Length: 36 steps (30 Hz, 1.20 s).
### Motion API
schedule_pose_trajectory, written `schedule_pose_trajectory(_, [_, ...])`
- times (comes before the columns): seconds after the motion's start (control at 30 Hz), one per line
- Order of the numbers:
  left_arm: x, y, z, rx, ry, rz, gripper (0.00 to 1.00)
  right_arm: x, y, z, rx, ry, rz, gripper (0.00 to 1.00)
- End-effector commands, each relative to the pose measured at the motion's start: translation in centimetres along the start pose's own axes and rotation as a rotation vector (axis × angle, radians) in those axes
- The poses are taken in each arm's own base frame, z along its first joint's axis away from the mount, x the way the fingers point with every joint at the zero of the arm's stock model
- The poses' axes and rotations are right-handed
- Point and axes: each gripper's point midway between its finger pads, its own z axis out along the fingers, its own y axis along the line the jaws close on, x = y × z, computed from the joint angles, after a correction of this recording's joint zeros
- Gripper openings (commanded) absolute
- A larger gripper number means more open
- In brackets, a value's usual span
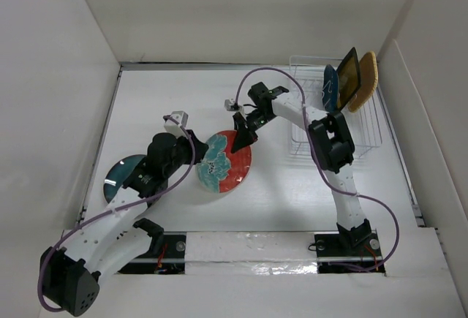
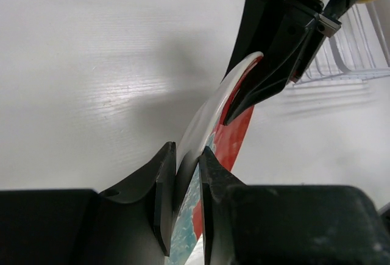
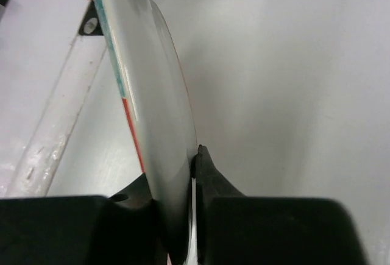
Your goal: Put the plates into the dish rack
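Observation:
The round red plate with teal flowers (image 1: 225, 163) is held tilted above the table between both grippers. My left gripper (image 1: 194, 159) is shut on its left rim, and my right gripper (image 1: 243, 134) is shut on its upper right rim. In the left wrist view my left gripper (image 2: 186, 173) pinches the plate (image 2: 234, 140), with the right gripper (image 2: 236, 94) clamped on the far rim. In the right wrist view my right gripper (image 3: 183, 176) holds the plate (image 3: 152, 106) edge-on. The clear dish rack (image 1: 365, 134) at the back right holds the blue leaf plate (image 1: 330, 86), the yellow square plate (image 1: 348, 78) and the orange plate (image 1: 365, 80), all upright.
The round teal-grey plate (image 1: 117, 177) lies flat on the table at the left, partly under my left arm. White walls close in the table at the left, back and right. The rack's wire edge (image 2: 353, 64) shows past the right gripper.

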Motion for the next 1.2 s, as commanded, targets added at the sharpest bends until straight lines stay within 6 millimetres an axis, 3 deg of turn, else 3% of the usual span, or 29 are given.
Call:
schedule_pose_trajectory(0.0, [-11.4, -5.4, -3.5, 0.163, -0.361, -0.093, 0.00, -2.6, 2.6, 0.0, -0.079, -0.058, -0.123, 0.00])
schedule_pose_trajectory(0.13, [-11.4, -5.4, -4.0, 0.159, -0.357, -0.086, 0.00, -4.5, 4.2, -1.0, -0.107, -0.111, -0.197, 0.00])
schedule_pose_trajectory(0.23, [-12.8, -5.2, -4.9, 0.128, -0.393, -0.084, 0.01, -6.2, 5.3, -2.2, -0.105, -0.149, -0.201, 0.00])
schedule_pose_trajectory(0.3, [-13.6, -5.2, -5.6, 0.109, -0.406, -0.061, 0.14, -7.6, 6.1, -3.1, -0.093, -0.170, -0.231, 0.00])
schedule_pose_trajectory(0.33, [-13.6, -5.0, -6.0, 0.095, -0.400, -0.054, 0.30, -8.5, 6.3, -3.3, -0.091, -0.178, -0.244, 0.00])
schedule_pose_trajectory(0.43, [-15.4, -4.9, -7.9, 0.063, -0.458, -0.030, 0.52, -10.5, 7.0, -4.4, -0.071, -0.190, -0.277, 0.00])
schedule_pose_trajectory(0.47, [-16.1, -4.9, -8.6, 0.055, -0.480, -0.026, 0.56, -11.1, 7.1, -4.6, -0.067, -0.192, -0.291, 0.00])
schedule_pose_trajectory(0.6, [-17.7, -4.5, -10.5, 0.016, -0.545, 0.001, 0.59, -13.8, 7.5, -5.7, -0.018, -0.177, -0.339, 0.00])
schedule_pose_trajectory(0.63, [-17.9, -4.5, -10.7, 0.013, -0.550, 0.011, 0.59, -13.9, 7.3, -5.4, 0.006, -0.146, -0.246, 0.00])
schedule_pose_trajectory(0.67, [-18.1, -4.5, -10.8, 0.014, -0.555, 0.012, 0.59, -14.3, 5.8, -4.7, 0.045, -0.144, -0.310, 0.00])
schedule_pose_trajectory(0.73, [-18.0, -4.5, -10.8, 0.013, -0.555, 0.015, 0.59, -15.7, 5.4, -4.9, 0.173, -0.132, -0.232, 0.00])
schedule_pose_trajectory(0.77, [-18.1, -4.5, -10.8, 0.012, -0.557, 0.017, 0.58, -17.6, 4.4, -4.9, 0.230, -0.167, -0.327, 0.00])
schedule_pose_trajectory(0.83, [-18.2, -4.5, -11.1, 0.012, -0.563, 0.019, 0.58, -18.0, 4.4, -5.2, 0.261, -0.181, -0.296, 0.00])
schedule_pose_trajectory(0.93, [-18.4, -4.6, -11.6, 0.016, -0.577, 0.023, 0.58, -19.5, 2.8, -7.3, 0.405, -0.223, -0.226, 0.00])
schedule_pose_trajectory(0.97, [-18.4, -4.6, -11.7, 0.017, -0.579, 0.029, 0.57, -21.6, 2.7, -8.9, 0.483, -0.271, -0.283, 0.00])
schedule_pose_trajectory(1.03, [-18.1, -4.4, -11.9, 0.011, -0.570, 0.031, 0.57, -22.1, 1.6, -11.2, 0.598, -0.330, -0.213, 0.00])
schedule_pose_trajectory(1.07, [-17.9, -4.3, -11.9, 0.010, -0.567, 0.035, 0.55, -23.9, 2.3, -12.8, 0.643, -0.383, -0.249, 0.00])
schedule_pose_trajectory(1.17, [-17.5, -4.5, -11.7, 0.027, -0.562, 0.041, 0.52, -25.4, 0.9, -18.6, 0.871, -0.524, -0.134, 0.00])
